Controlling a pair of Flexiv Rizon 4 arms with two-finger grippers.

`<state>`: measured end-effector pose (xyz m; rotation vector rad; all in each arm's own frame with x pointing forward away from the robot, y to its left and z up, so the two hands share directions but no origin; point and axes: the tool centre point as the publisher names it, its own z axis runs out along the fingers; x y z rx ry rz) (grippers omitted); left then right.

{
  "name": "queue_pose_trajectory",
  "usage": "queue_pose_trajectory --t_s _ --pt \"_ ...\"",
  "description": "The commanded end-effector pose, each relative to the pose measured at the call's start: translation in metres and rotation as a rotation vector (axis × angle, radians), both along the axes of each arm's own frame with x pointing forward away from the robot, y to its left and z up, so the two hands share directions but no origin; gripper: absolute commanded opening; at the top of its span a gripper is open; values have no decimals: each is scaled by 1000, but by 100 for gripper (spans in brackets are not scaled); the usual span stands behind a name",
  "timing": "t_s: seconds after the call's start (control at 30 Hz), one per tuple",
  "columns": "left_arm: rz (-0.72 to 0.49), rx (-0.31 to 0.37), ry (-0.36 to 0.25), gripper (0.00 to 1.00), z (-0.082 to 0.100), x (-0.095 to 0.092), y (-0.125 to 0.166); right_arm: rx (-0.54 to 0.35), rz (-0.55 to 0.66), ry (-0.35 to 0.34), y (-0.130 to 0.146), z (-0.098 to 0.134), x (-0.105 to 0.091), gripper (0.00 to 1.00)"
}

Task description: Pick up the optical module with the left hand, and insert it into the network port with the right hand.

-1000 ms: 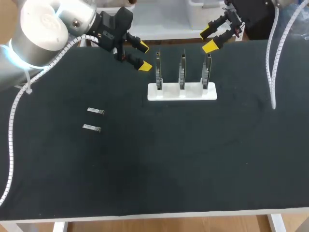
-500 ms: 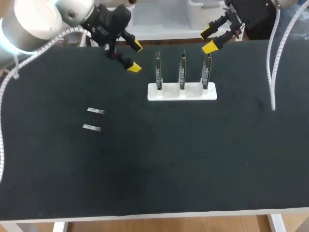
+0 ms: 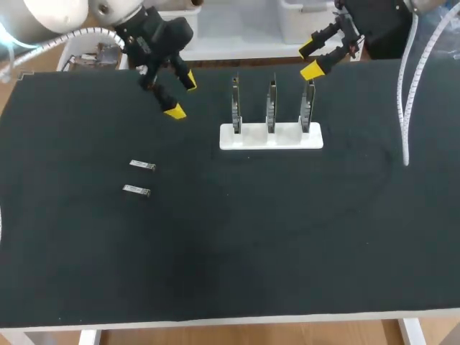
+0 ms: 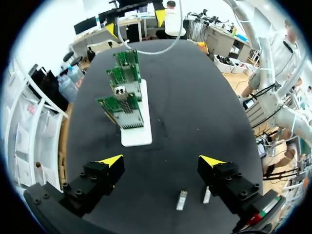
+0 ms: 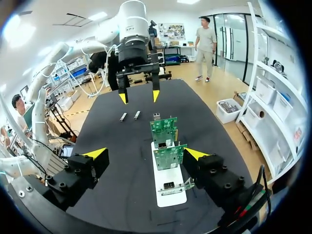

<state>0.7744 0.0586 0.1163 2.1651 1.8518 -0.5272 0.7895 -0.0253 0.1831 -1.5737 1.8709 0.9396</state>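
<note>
Black table shows nothing done: optical modules lie ungrasped ahead of your left gripper, fingers apart; right gripper, also apart, empty.

Black metal, yellow at the tips.
My left hand and right hand are showing screw heads; a white cable is trailing.

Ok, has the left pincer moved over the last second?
Yes. The left pincer has shifted away from the white stand, leftward in the head view, toward the two optical modules.
</note>
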Motion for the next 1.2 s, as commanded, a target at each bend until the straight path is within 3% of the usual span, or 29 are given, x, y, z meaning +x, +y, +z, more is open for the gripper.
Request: queue_pose_trajectory --t_s 0.03,0.3,0.57,0.8,0.87,1.2 --pt "22 31 13 100 -2 -6 7 -3 -12 -10 0 1 -6 100" --pt "186 55 -16 100 -16 -26 24 -3 -12 -10 0 1 -6 100" --pt "200 124 -12 100 -28 -45 38 -3 -12 -10 0 1 -6 100" --pt "211 144 -27 100 -27 -44 46 -3 -12 -10 0 1 -6 100" --pt "231 111 -49 100 -22 -39 42 -3 -12 -10 0 1 -6 100" --pt "231 111 -49 100 -22 -39 42 -3 -12 -10 0 1 -6 100"
